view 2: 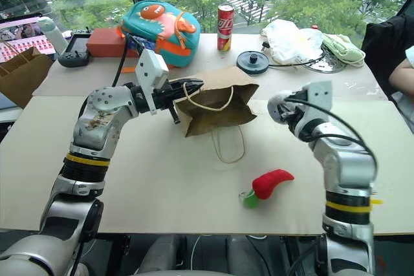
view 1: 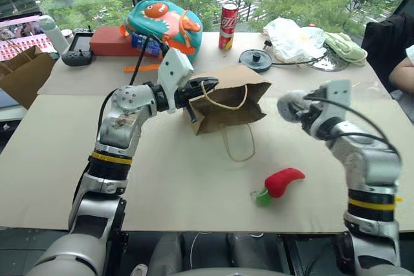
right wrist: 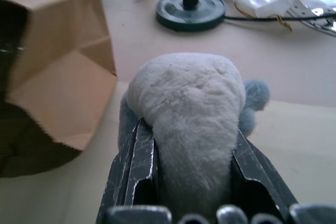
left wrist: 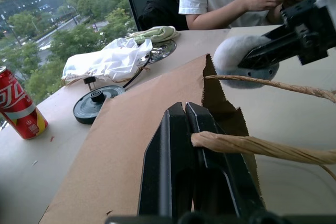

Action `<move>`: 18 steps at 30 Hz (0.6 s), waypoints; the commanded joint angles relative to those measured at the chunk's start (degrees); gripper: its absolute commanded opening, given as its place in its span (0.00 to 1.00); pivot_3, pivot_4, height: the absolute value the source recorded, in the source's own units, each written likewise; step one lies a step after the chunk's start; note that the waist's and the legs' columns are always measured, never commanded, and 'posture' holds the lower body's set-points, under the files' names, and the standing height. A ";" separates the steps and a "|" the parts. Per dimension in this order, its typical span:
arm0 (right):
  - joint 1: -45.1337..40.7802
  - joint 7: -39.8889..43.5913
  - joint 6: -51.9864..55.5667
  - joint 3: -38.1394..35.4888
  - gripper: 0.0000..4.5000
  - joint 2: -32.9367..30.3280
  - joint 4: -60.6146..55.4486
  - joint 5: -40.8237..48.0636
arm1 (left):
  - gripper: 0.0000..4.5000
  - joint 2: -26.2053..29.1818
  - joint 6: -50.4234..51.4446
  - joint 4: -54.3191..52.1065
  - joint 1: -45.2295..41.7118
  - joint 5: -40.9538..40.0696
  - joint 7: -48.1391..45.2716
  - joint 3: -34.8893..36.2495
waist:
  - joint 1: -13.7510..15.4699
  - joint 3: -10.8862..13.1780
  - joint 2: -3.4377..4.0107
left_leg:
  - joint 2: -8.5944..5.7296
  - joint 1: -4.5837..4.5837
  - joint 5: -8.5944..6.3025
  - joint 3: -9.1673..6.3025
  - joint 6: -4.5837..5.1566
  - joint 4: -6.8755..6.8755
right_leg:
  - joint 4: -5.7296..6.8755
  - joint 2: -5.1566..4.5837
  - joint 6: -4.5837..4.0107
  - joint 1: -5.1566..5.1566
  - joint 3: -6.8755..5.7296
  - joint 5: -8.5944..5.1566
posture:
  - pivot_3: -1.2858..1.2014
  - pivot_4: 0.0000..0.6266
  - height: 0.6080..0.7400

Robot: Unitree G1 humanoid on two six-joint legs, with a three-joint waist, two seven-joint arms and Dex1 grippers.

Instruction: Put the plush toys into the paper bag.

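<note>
The right hand (right wrist: 184,177) was clamped on the whitish-grey fuzzy plush ball (right wrist: 186,114), its two black fingers pressing into the fur from both sides, and held it above the pale surface (view 1: 162,179), just beside the open mouth of the creased brown kraft paper bag (view 1: 229,98). The left hand (left wrist: 197,145) was fully closed, pinching the bag's rim at one twisted paper-cord handle (left wrist: 262,145), so that the bag lay propped on its side with its mouth facing the right hand. The second loop handle (view 1: 238,143) lay flat on the surface. Nearer the robot, the red plush chili pepper with a green stem (view 1: 280,184) rested on the surface, well apart from the bag.
</note>
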 commanded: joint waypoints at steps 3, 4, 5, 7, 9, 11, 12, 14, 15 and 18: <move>1.61 0.65 13.92 0.18 0.31 0.45 -15.60 11.65 | 0.00 -0.08 1.31 -2.78 -1.49 -1.94 0.90 1.06 | -0.24 0.00 0.00 | 0.02 0.03 0.00 -0.02 0.00 -0.01 | 0.02 0.04 0.00 0.01 0.01 0.00 | 0.52 0.24 0.95; 1.79 0.74 15.06 1.29 0.31 0.55 -16.79 12.54 | 0.00 -0.10 1.44 -2.81 -1.59 -2.04 0.97 1.01 | -0.17 0.00 0.00 | 0.01 0.04 0.00 -0.02 0.00 0.00 | 0.04 0.03 0.00 0.01 0.01 0.00 | 0.52 0.24 0.95; 1.85 0.70 15.78 2.14 0.31 0.70 -17.64 13.22 | 0.00 -0.12 1.56 -2.84 -1.68 -2.13 1.02 0.98 | -0.09 0.00 0.00 | 0.01 0.04 0.01 -0.02 0.00 0.01 | 0.04 0.03 0.00 0.01 0.01 0.00 | 0.52 0.24 0.95; 0.36 -1.06 16.26 4.24 0.31 2.91 -17.54 13.27 | 0.00 -0.16 1.77 -2.87 -1.92 -2.39 1.02 0.91 | -0.06 0.00 0.00 | 0.00 0.04 0.01 -0.02 0.00 0.02 | 0.02 0.02 0.01 0.02 0.01 -0.01 | 0.52 0.24 0.95; -2.17 -3.53 15.55 6.37 0.31 6.07 -14.78 11.91 | 0.00 -0.19 2.00 -2.96 -2.11 -2.71 0.83 0.88 | -0.19 0.00 0.00 | 0.00 0.03 0.01 -0.02 0.00 0.02 | 0.01 0.02 0.01 0.01 0.01 -0.01 | 0.52 0.24 0.95; -4.32 -5.34 14.01 8.55 0.31 8.14 -10.53 9.51 | 0.00 -0.32 2.19 -3.02 -2.21 -2.79 0.77 0.76 | -0.20 0.00 0.00 | 0.00 0.03 0.01 -0.01 0.00 0.02 | 0.02 0.03 0.01 -0.01 0.02 -0.01 | 0.52 0.24 0.95; -5.29 -6.02 12.92 9.56 0.31 8.79 -8.26 8.15 | 0.00 -0.39 2.24 -3.03 -2.26 -2.78 0.74 0.69 | -0.14 0.00 0.00 | 0.00 0.03 0.01 -0.01 0.00 0.01 | 0.02 0.03 0.01 -0.01 0.01 -0.01 | 0.52 0.24 0.95; -7.62 -7.08 10.41 11.04 0.31 10.07 -3.19 5.62 | 0.00 -0.46 2.34 -3.13 -2.29 -2.84 0.50 0.55 | -0.09 0.00 0.00 | 0.00 0.03 0.01 -0.01 0.00 0.01 | 0.01 0.03 0.00 -0.01 0.00 0.00 | 0.52 0.24 0.95; -9.03 -7.41 9.05 11.51 0.31 10.79 -0.63 4.65 | 0.00 -0.45 2.38 -3.24 -2.25 -2.86 0.35 0.45 | -0.05 0.00 0.00 | 0.00 0.03 0.01 -0.01 0.00 0.01 | 0.00 0.02 0.00 -0.01 0.00 0.00 | 0.52 0.24 0.95; -13.38 -8.58 4.95 12.16 0.31 12.90 7.51 1.69 | 0.00 -0.51 2.58 -3.56 -2.12 -2.96 0.08 0.27 | 0.00 0.00 0.01 | -0.03 -0.01 0.01 -0.01 0.00 0.02 | -0.01 0.00 0.00 -0.03 0.00 0.00 | 0.52 0.24 0.95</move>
